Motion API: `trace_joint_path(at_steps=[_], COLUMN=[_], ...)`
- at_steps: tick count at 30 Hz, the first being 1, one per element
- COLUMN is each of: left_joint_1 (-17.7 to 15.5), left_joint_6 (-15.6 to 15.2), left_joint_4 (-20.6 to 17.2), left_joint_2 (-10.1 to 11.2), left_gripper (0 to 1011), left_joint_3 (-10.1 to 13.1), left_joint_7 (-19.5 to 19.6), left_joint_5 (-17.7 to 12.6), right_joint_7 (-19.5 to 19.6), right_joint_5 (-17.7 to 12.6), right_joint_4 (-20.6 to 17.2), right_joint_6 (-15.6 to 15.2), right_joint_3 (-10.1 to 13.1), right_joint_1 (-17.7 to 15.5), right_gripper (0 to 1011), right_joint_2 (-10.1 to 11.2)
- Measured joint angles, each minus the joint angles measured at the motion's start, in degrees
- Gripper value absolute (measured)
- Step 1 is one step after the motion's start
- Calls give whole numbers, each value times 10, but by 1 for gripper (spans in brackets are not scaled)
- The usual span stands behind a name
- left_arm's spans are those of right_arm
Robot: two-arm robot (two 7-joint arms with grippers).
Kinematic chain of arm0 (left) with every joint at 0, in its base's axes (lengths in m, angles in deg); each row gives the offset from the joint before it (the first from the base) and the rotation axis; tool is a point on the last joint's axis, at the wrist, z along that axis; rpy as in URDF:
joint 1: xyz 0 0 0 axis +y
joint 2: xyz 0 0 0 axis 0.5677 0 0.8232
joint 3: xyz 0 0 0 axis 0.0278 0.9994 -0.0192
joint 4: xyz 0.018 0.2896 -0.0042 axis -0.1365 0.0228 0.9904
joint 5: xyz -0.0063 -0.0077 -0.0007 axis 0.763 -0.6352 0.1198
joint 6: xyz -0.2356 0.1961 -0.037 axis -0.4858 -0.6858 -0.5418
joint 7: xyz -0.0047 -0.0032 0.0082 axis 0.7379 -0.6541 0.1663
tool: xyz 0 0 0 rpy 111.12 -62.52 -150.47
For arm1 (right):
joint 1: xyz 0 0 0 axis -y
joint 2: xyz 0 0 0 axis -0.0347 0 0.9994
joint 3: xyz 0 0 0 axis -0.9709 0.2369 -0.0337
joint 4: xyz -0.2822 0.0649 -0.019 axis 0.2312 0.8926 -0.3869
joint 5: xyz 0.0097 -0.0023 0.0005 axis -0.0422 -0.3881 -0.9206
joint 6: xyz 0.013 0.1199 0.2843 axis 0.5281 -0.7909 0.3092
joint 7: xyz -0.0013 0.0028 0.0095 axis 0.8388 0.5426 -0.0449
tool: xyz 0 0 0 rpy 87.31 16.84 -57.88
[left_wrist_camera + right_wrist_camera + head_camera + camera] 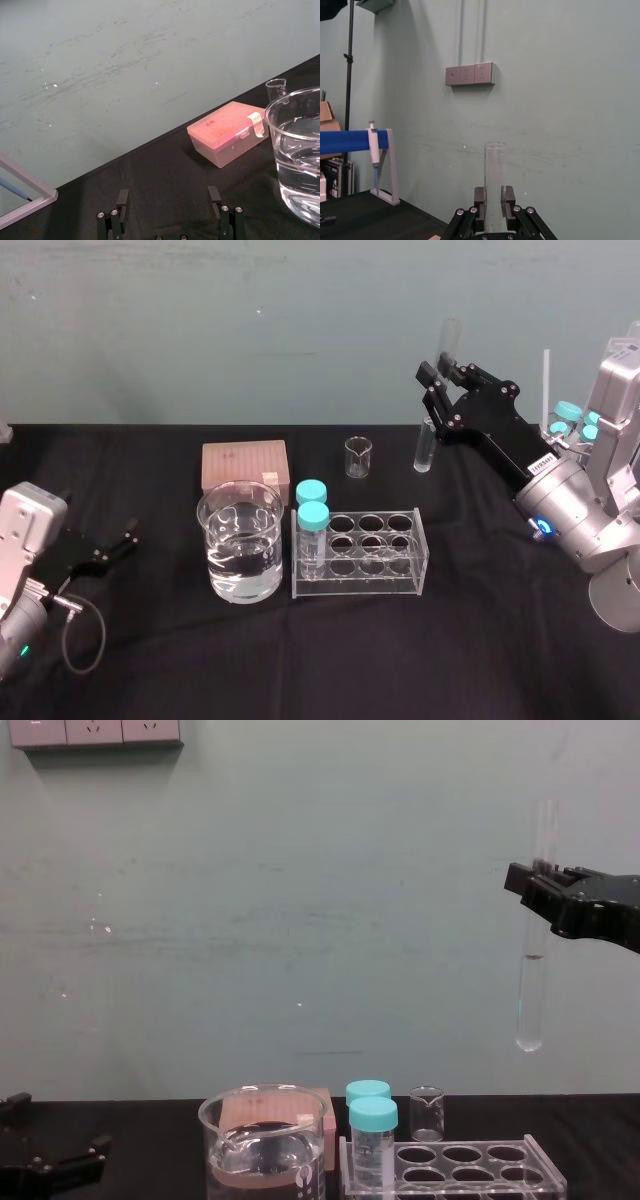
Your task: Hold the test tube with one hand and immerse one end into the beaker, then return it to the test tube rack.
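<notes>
My right claw [436, 375] grips the tube [531, 990] upright, high above the bench [480, 660], toward the rack's [360, 588] right end. The left claw [170, 200] rests open, left of the beaker [216, 540].

Counter [480, 640]: black cloth cover. Beaker [240, 540], part filled with clear liquid, left of centre, toward front. Test tube rack [360, 555] just beside it on right; contact unclear. Pink lidded box [245, 465] behind beaker, toward wall. Tiny clear beaker [358, 457] behind rack, apart from box. White pipette stand [393, 170] upright on counter.
</notes>
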Motion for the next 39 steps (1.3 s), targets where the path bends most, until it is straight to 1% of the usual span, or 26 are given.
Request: trace_joint_path(at_steps=[39], left_joint_1=[0], left_joint_6=[0], left_joint_4=[0], left_joint_2=[0], left_gripper=[1000], left_joint_3=[0], left_joint_7=[0], left_joint_5=[0], right_joint_7=[-2], right_joint_5=[-1], right_joint_4=[4], right_joint_6=[-4], right_joint_3=[-1], right_joint_1=[0], right_gripper=[226], right_joint_2=[0])
